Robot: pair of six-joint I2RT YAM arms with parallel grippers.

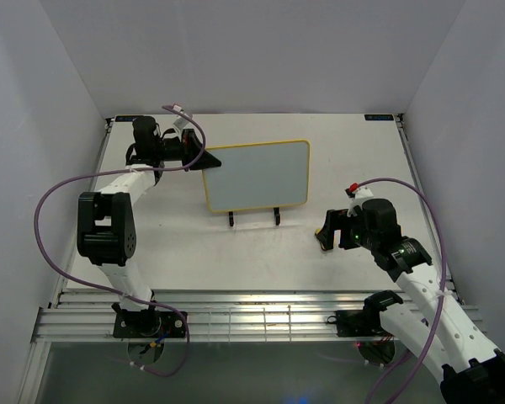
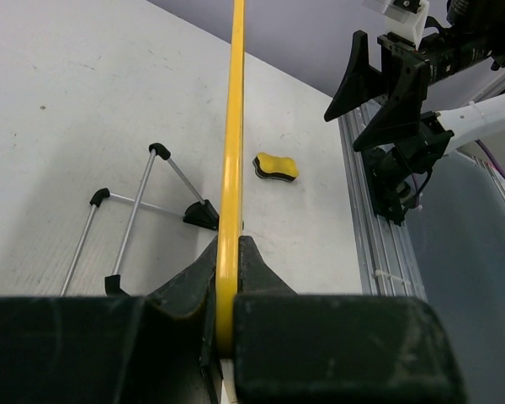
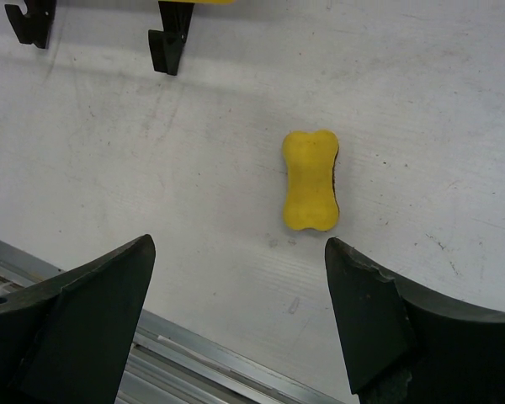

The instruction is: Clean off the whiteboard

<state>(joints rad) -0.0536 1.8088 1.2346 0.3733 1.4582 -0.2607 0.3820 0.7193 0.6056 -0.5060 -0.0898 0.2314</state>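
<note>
Whiteboard [image 1: 257, 175] stands on a wire stand [image 1: 254, 217] mid table [image 1: 261, 257], thin, stiff, probably light and tippy, so left pincer [image 2: 226, 261] clenched on its side rim is the sensible hold; right pincer [image 3: 240, 246] released, hovering over the eraser [image 3: 310, 180].

The whiteboard [image 1: 257, 175] is plain white with a thin yellow rim, the eraser [image 3: 310, 179] yellow (black layer beneath), the wire stand [image 2: 136, 208] silver with black tips, the bench [image 1: 194, 244] white.
</note>
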